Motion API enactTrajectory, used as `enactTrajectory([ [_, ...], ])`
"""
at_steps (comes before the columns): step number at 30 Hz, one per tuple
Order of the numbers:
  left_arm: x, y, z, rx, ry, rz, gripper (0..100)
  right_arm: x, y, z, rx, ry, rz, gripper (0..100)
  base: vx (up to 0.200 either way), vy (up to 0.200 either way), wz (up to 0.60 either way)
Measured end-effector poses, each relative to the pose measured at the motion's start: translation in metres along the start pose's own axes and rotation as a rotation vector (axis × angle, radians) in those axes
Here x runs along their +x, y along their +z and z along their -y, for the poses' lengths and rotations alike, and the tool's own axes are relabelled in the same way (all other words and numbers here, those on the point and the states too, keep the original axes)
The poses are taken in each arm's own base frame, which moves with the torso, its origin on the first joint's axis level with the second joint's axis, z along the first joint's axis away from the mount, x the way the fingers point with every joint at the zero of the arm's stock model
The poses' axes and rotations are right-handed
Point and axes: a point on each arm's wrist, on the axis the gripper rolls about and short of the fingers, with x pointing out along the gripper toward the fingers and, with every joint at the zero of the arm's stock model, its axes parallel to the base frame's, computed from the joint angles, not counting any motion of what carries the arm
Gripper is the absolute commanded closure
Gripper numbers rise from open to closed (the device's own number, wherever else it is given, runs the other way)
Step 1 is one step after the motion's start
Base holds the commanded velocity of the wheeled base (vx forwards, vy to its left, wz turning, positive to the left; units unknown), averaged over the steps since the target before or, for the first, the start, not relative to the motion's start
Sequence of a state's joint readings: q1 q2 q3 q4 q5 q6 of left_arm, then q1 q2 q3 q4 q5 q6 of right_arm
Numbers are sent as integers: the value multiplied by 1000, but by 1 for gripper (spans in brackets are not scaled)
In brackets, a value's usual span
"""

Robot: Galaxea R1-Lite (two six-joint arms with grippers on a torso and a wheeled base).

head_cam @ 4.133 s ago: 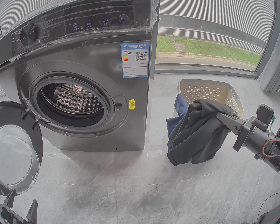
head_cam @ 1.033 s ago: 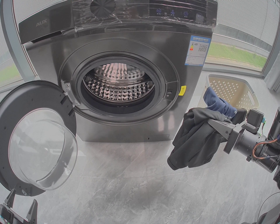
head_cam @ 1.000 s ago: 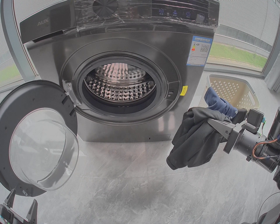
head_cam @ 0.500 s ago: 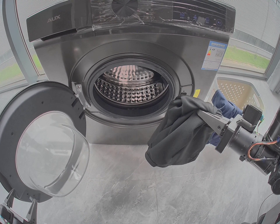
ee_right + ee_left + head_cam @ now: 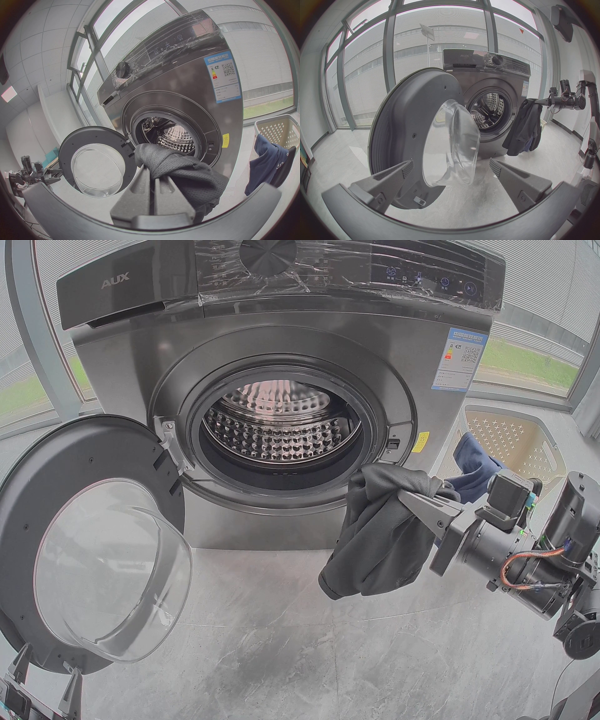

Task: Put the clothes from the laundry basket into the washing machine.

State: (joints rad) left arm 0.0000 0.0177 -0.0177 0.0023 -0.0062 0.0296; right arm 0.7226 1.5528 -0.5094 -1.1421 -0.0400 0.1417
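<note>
One wide stretch of pale grey marbled tile floor (image 5: 281, 646), backed by tall glass windows (image 5: 365, 72).

Standing on it, at the middle of the head view: large steel-grey front-loading washing machine (image 5: 144, 359) (image 5: 475, 78) (image 5: 200, 93), control panel under clear plastic film, porthole wide open.

Swung out to the robot's left, hinged at the porthole's left side: round dark grey door (image 5: 69, 477) (image 5: 403, 118) (image 5: 93, 136) with a bulging clear window.

Visible through the porthole: shiny perforated metal drum (image 5: 281, 427).

Just beside the machine's right side, near the window: beige plastic laundry basket (image 5: 519, 440) (image 5: 278, 131) with star-shaped holes, upright on the floor.

Hanging in the air before the machine's lower right front, just below and to the right of the porthole: crumpled dark grey garment (image 5: 375, 534) (image 5: 523, 125) (image 5: 181, 168), off the floor, outside the drum, out of the basket. Touching the machine's front or not: impossible to tell.

Draped over the basket's near rim, partly hanging outside: navy blue garment (image 5: 472, 462) (image 5: 264, 156), behind the dark one and the right arm.

At the top fold of the dark grey garment: black right gripper (image 5: 403, 495) (image 5: 540, 100) (image 5: 154, 178), fingers clenched on the cloth, pointed toward the machine.

Low at the robot's left, under the open door's lower edge: black left gripper (image 5: 47, 671) (image 5: 450, 162) (image 5: 53, 176), fingers released and spread apart, clasping nothing, aimed at the door.
</note>
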Motion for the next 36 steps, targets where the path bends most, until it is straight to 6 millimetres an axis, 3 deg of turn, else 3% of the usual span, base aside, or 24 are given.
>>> enactTrajectory([
  [9, 0, 0, 0, -12, -1, -1, 0, 7, -1, -4, 2, 17, -2, 100, 0, -133, 0],
  [23, 0, 3, 0, 14, -15, 34, 0, 33, 1, -13, 11, 47, 88, 100, 0, 0, 0],
  [30, -11, 41, 4, 2, -207, 166, 0, 43, 0, -18, 28, 46, 96, 100, 0, 0, 0],
  [36, -2, 58, 8, -46, -461, 85, 0, 53, 6, -26, 80, 69, 128, 100, 0, 0, 0],
])
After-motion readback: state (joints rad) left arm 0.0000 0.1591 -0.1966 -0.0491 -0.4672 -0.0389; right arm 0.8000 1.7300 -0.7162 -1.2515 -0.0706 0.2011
